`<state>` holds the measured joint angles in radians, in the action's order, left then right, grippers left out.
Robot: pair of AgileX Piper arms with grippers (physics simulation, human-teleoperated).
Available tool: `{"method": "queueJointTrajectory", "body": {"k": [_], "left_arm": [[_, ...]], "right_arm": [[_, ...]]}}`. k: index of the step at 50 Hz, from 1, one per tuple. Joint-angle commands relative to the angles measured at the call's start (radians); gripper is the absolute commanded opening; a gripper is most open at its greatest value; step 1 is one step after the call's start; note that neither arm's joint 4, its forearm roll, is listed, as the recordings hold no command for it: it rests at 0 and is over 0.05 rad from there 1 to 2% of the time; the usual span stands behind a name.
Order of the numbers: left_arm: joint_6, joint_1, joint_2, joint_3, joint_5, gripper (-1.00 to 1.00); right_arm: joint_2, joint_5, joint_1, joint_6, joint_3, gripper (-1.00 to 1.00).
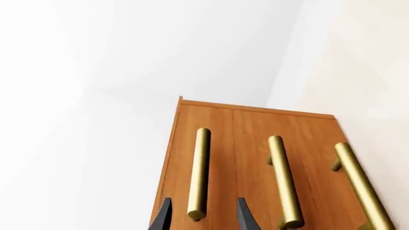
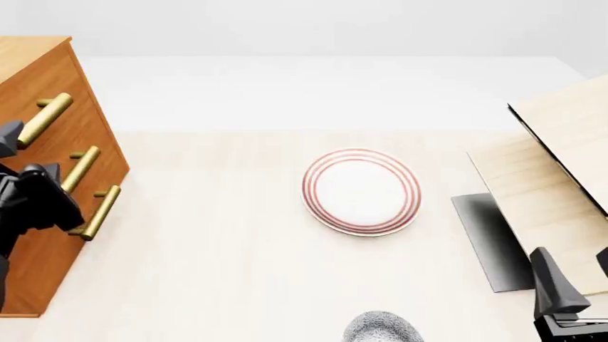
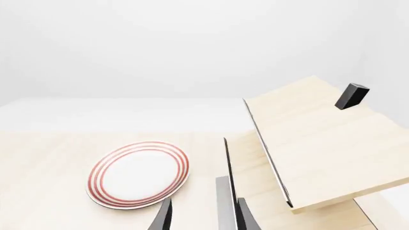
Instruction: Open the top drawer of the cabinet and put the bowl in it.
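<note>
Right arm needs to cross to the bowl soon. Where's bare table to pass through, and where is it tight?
Open tabletop runs between the cabinet and the plate, and continues behind the plate. A narrower bare strip separates the plate from the pale boards. It is tight on the right, where the right gripper hangs beside the boards. The bowl sits at the near edge.

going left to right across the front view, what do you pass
cabinet with the left gripper in front of it → plate with red rings → speckled bowl at the near edge, overlapping the plate's span → dark grey slab → pale wood boards → right gripper
</note>
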<state>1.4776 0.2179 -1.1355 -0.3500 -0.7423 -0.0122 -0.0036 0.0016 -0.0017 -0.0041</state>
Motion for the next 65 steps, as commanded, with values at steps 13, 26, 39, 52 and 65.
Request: {"method": "queueJointTrajectory", "body": {"k": [13,26,39,52,65], "left_arm": [[-0.008,0.041,-0.085,-0.059,-0.032,1.00],[-0.015,0.065,-0.137,-0.092,-0.047,1.00],[0.016,0.055,-0.126,-0.053,-0.088,-1.00],[0.032,-0.002,-0.034,-0.037,-0.022,-1.00],[0.050,-0.074,0.034,-0.018,0.024,-1.00]], "right_arm": [[0.003,0.001,0.000,0.000,0.001,1.00],[0.003,0.001,-0.001,0.001,0.001,1.00],[0.002,0.001,-0.001,0.001,0.001,1.00],[0.003,0.001,0.000,0.000,0.000,1.00],[0.002,0.001,-0.001,0.000,0.001,1.00]]}}
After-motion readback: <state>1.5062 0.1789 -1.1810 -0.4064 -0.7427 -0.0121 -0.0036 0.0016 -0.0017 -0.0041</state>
